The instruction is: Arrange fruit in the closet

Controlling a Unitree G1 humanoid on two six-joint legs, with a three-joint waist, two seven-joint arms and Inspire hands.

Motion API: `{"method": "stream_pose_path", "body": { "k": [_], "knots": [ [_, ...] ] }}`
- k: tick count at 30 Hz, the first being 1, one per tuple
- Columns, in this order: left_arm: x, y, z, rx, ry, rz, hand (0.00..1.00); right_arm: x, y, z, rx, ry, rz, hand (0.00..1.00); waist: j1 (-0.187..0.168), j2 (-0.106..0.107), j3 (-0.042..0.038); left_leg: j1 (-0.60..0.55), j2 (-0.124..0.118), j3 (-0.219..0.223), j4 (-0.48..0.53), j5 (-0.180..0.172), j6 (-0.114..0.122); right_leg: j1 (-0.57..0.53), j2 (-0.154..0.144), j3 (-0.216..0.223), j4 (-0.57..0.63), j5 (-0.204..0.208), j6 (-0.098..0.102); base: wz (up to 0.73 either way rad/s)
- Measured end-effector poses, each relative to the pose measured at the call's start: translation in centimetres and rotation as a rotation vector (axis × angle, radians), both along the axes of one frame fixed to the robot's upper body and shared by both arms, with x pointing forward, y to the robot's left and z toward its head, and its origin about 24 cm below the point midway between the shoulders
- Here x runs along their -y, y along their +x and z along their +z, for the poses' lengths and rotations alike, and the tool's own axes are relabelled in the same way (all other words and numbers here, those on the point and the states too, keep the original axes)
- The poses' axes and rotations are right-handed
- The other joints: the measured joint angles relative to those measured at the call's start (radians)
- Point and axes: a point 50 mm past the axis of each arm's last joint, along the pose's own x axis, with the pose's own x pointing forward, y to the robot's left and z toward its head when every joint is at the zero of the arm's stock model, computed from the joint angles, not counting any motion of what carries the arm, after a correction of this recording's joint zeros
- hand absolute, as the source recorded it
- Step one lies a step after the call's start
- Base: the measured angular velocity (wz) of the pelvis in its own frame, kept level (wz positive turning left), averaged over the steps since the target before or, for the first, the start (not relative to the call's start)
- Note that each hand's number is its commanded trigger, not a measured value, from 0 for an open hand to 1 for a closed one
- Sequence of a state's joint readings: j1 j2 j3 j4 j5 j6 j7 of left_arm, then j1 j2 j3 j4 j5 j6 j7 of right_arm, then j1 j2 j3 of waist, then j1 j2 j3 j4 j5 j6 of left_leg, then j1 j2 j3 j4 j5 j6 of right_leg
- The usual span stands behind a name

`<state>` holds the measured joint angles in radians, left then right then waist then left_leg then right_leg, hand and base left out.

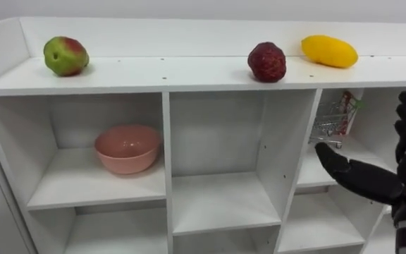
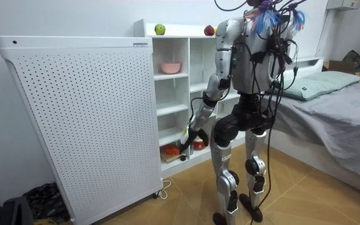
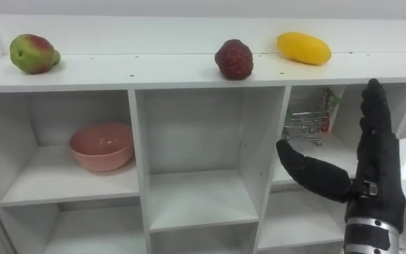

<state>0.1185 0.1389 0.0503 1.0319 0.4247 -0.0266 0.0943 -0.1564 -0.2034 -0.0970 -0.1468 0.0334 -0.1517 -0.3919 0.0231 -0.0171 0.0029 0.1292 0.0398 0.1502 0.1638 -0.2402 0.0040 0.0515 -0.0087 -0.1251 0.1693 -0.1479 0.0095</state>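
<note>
I am holding the right hand up with fingers straight and thumb spread, grasping nothing, in front of the closet's upper right compartment. Just behind the thumb a toy shopping cart is standing in that compartment, partly blocking it. The middle compartment is lying open, and a pink bowl is sitting in the left one. The fruit is resting on the top board: a yellow mango, a dark red fruit and, well apart, a green-and-red fruit. The room view is showing me the left hand hanging low by the bottom shelves; its grip I cannot tell. A white perforated panel is flanking the closet.
</note>
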Motion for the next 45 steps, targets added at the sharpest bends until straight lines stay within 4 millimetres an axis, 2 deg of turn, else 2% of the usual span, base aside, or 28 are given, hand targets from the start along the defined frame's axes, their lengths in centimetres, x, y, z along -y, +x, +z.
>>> {"method": "stream_pose_path", "body": {
  "k": [8, 12, 16, 19, 24, 37, 43, 45],
  "knots": [
    [-0.1, -0.3, -0.1, -0.037, -0.007, 0.005, 0.00, 0.1, 1.6, 1.9, 0.028, 0.003, 0.016, 0.00, 0.011, -0.007, 0.0027, -0.003, 0.000, -0.017, 0.002, 0.000, 0.000, 0.002, -0.003, -0.033, 0.000, 0.000, 0.000, 0.03],
    [-0.3, 0.0, -0.1, -0.054, -0.024, 0.001, 0.00, -0.2, 2.4, 2.9, 0.048, 0.001, 0.051, 0.00, 0.007, -0.021, -0.0051, -0.016, 0.000, -0.039, 0.014, 0.000, 0.000, 0.003, -0.005, -0.055, 0.000, 0.001, -0.001, 0.12],
    [-0.4, 0.4, 0.0, -0.056, -0.036, -0.008, 0.00, -0.3, 2.9, 3.4, 0.052, 0.009, 0.069, 0.00, 0.010, -0.026, -0.0031, -0.014, -0.001, -0.053, 0.018, 0.000, 0.000, 0.013, -0.007, -0.067, -0.001, 0.001, -0.001, 0.12],
    [-0.5, 0.8, 0.1, -0.067, -0.047, -0.014, 0.00, 0.0, 3.6, 3.4, 0.032, 0.037, 0.080, 0.00, 0.014, -0.035, 0.0017, -0.018, -0.001, -0.057, 0.022, 0.000, -0.001, 0.014, -0.007, -0.069, -0.002, 0.001, -0.001, 0.04],
    [-0.5, 1.6, 0.4, -0.056, -0.058, -0.023, 0.00, 0.1, 5.4, 3.1, -0.040, 0.096, 0.125, 0.00, 0.016, -0.035, 0.0006, -0.032, -0.002, -0.055, 0.024, 0.001, -0.001, 0.000, -0.007, -0.066, 0.000, 0.001, -0.001, 0.00],
    [-0.4, 2.2, 0.6, -0.065, -0.074, -0.026, 0.00, 0.3, 6.6, 3.4, -0.080, 0.124, 0.205, 0.00, 0.010, -0.031, -0.0018, -0.032, -0.001, -0.056, 0.026, 0.009, -0.003, 0.002, -0.008, -0.069, 0.002, 0.006, -0.010, -0.01],
    [-0.5, 2.0, 0.5, -0.091, -0.077, -0.018, 0.00, 0.3, 7.2, 4.6, -0.093, 0.109, 0.227, 0.00, 0.009, -0.028, -0.0047, -0.035, -0.001, -0.056, 0.026, 0.011, -0.004, 0.000, -0.007, -0.070, 0.002, 0.008, -0.013, 0.00],
    [-0.6, 2.0, 0.5, -0.091, -0.076, -0.017, 0.00, 0.3, 7.5, 5.8, -0.072, 0.095, 0.233, 0.00, 0.010, -0.027, -0.0055, -0.037, -0.001, -0.058, 0.026, 0.011, -0.004, -0.001, -0.007, -0.073, 0.001, 0.008, -0.013, 0.02]
  ]
}}
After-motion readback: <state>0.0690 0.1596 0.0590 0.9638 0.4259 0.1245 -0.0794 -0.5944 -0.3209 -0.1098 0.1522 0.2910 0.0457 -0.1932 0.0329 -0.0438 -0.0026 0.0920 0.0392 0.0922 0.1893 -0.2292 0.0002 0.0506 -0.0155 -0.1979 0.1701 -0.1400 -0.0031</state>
